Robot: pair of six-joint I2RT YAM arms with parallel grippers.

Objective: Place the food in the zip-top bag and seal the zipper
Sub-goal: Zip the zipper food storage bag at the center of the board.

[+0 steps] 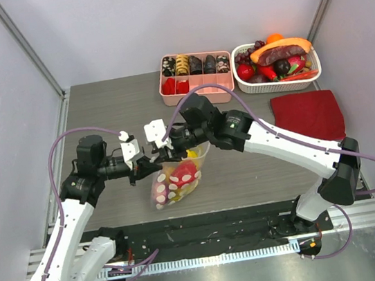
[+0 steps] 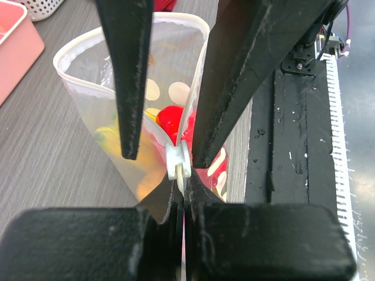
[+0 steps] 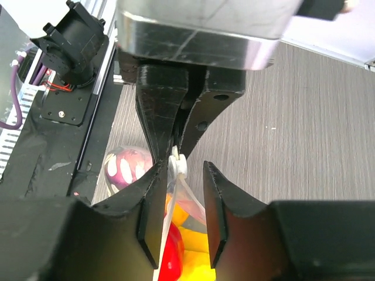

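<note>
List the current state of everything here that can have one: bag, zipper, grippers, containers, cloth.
zip-top bag: mouth open, loaded.
zipper: unsealed, sides spread apart.
food: inside the bag.
left gripper: shut on the zipper's end.
right gripper: open, fingers either side of the zipper strip.
pink tray: partly filled.
white basket: heaped full.
red cloth: lying flat.

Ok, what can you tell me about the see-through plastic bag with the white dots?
The clear soft plastic bag with white dots sits on the grey table between the two arms. Red and yellow toy fruits show through it. Its white-edged mouth gapes open. The left gripper is shut on one end of the zipper, and the right gripper's open jaws straddle the strip beside it.
</note>
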